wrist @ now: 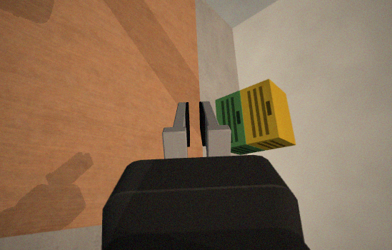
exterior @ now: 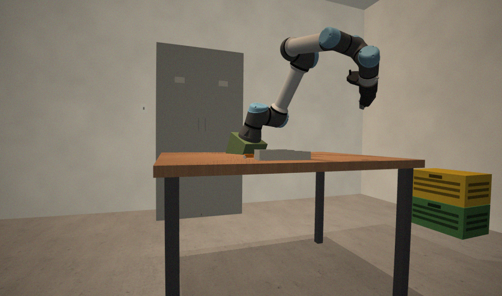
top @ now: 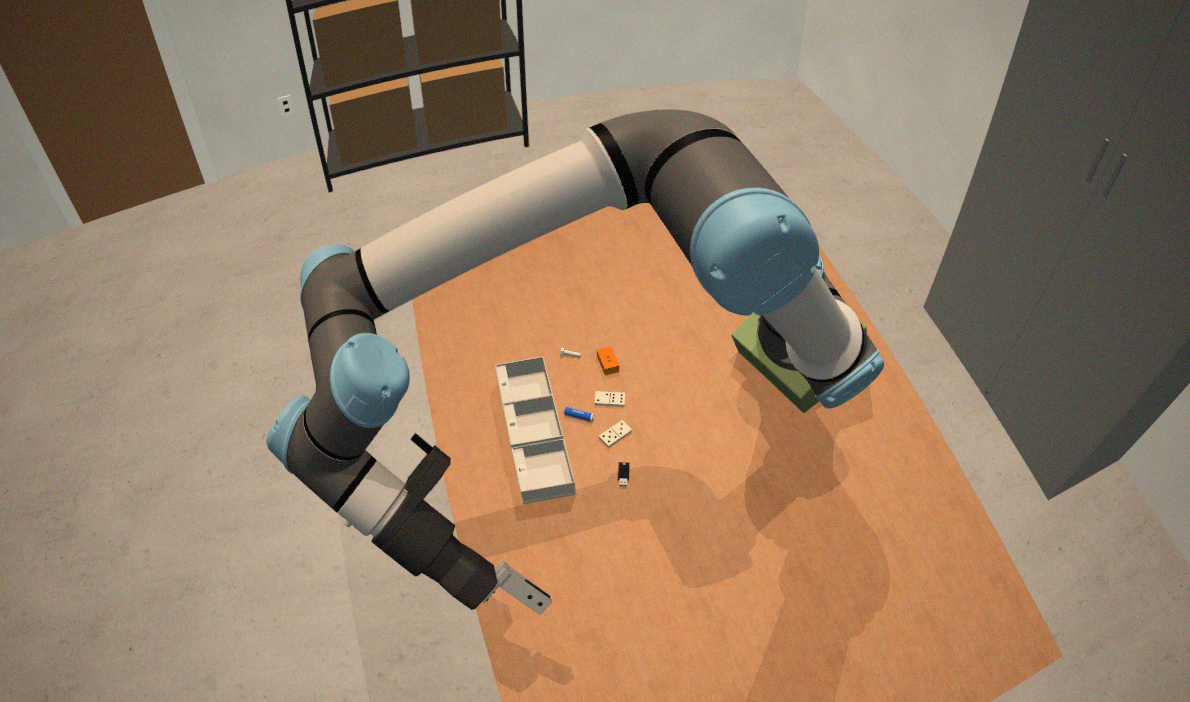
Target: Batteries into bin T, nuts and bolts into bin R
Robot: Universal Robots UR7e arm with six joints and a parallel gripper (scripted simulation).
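Three grey open bins [top: 522, 378] [top: 532, 421] [top: 542, 471] stand in a row on the orange table [top: 669, 567] [exterior: 282, 167] [wrist: 63, 89]; I cannot read their letters. In the exterior view the bins [exterior: 282, 154] show as one low grey block. A blue battery [top: 578, 414] lies just right of the middle bin. A small silver bolt [top: 568, 352] lies right of the far bin. My gripper [top: 538, 600] [exterior: 362, 107] [wrist: 194, 115] hangs high over the table's near left edge, far from the things. Its fingers stand close together with nothing between them.
An orange block [top: 608, 358], two dominoes [top: 609, 398] [top: 615, 433] and a black USB stick [top: 622, 474] lie right of the bins. The arm's green base [top: 769, 362] is at the table's right. A yellow crate [exterior: 450, 187] [wrist: 264, 112] sits on a green one [exterior: 449, 217] on the floor.
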